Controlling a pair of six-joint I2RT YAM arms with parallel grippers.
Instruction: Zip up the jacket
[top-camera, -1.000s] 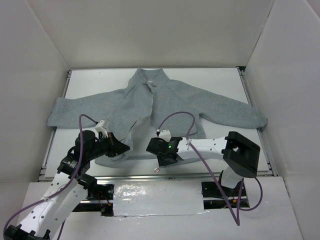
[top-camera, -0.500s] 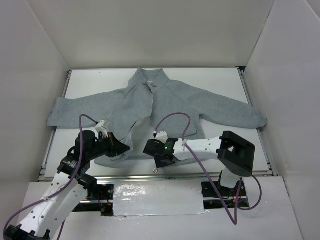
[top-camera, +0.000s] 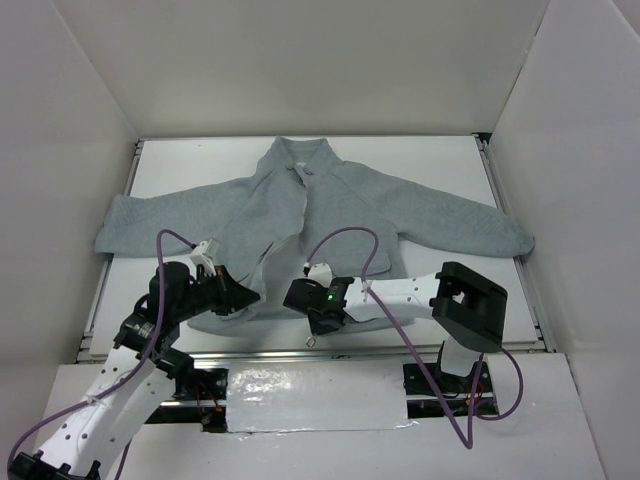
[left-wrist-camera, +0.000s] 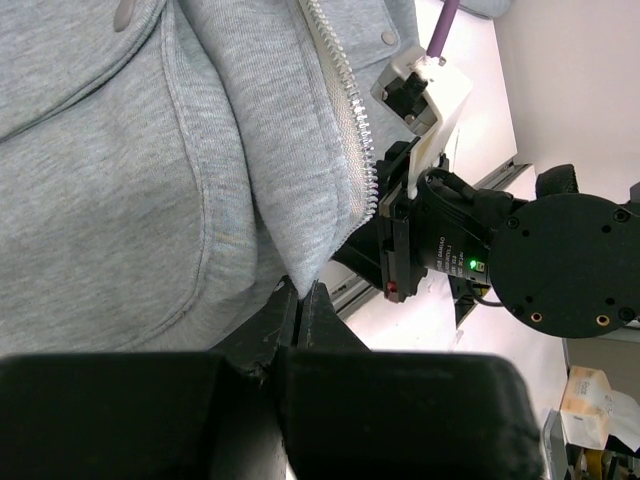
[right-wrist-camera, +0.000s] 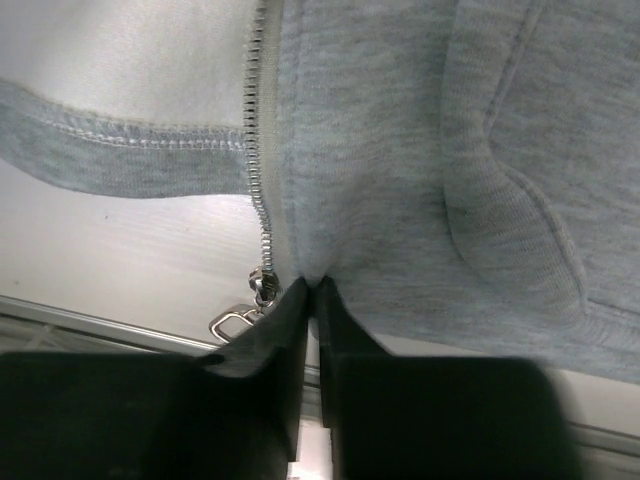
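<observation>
**Overhead and wrist views.** A small light-grey fleece jacket (top-camera: 330, 205) is lying front-up on the flat white table (top-camera: 430, 160). Its sleeves are spread wide and its collar is pointing away from both tools. The front is standing open from the chest down to the hem nearest the arms.

**Left tool.** The left gripper (top-camera: 243, 296) is biting the bottom corner of one front panel. In its own view the black jaws are pressed together at the tips (left-wrist-camera: 300, 293) with a fold of grey fabric clamped between them. The row of pale zipper teeth (left-wrist-camera: 345, 120) is running away ahead of those tips along the panel edge. A curved pocket seam (left-wrist-camera: 205, 230) is lying off to the jaws' other side.

**Right tool.** The right gripper (top-camera: 305, 300), with a small green light (top-camera: 331, 297) glowing on its body, is gripping the hem of the opposite panel. Its jaws are closed on the fabric edge (right-wrist-camera: 312, 290). The small metal pull (right-wrist-camera: 230, 322) is hanging just beside its fingertips, at the lower end of that panel's teeth (right-wrist-camera: 258, 150).

**Spacing.** The two tools are sitting near each other along the hem, not touching.
</observation>
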